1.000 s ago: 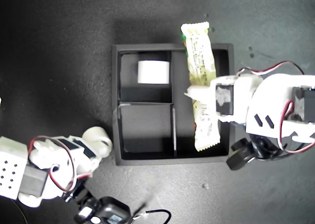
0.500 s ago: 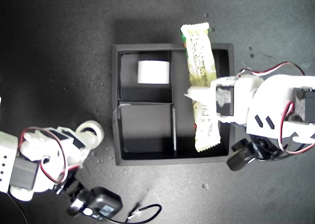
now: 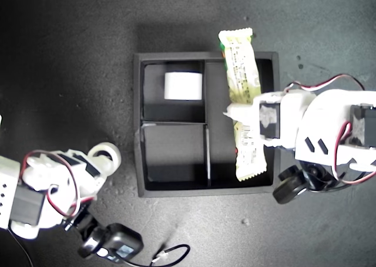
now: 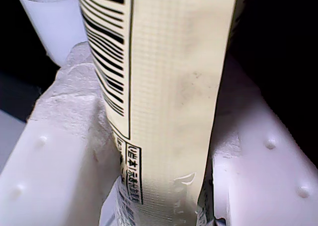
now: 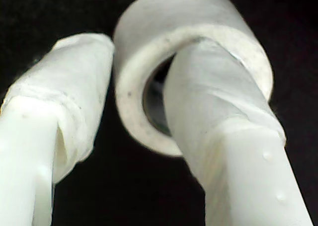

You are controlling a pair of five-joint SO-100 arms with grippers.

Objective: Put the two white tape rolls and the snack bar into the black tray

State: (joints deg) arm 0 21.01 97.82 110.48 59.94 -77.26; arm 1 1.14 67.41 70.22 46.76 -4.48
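Note:
The black tray [image 3: 138, 102] sits in the middle of the exterior view. One white tape roll [image 3: 183, 85] rests on its side in the far small compartment. The snack bar [image 3: 239, 67] hangs along the long compartment toward the exterior view's right, its far end past the tray's wall. My first gripper [image 3: 242, 118] is shut on the bar's middle, and the printed wrapper [image 4: 169, 87] fills the gap between its jaws. Outside the tray, at the exterior view's lower left, my second gripper [image 3: 103, 161] holds the other tape roll [image 3: 109, 153], one finger [image 5: 218, 102] through the roll's [image 5: 149, 32] hole.
The near small compartment [image 3: 173, 152] of the tray holds nothing. A black camera block [image 3: 117, 244] and a thin black cable [image 3: 173, 255] lie at the bottom of the exterior view, by the second arm. Dark speckled tabletop surrounds the tray.
My second gripper has drawn back toward the exterior view's left, carrying its tape roll away from the tray's wall. The snack bar has shifted slightly toward the right in the first gripper.

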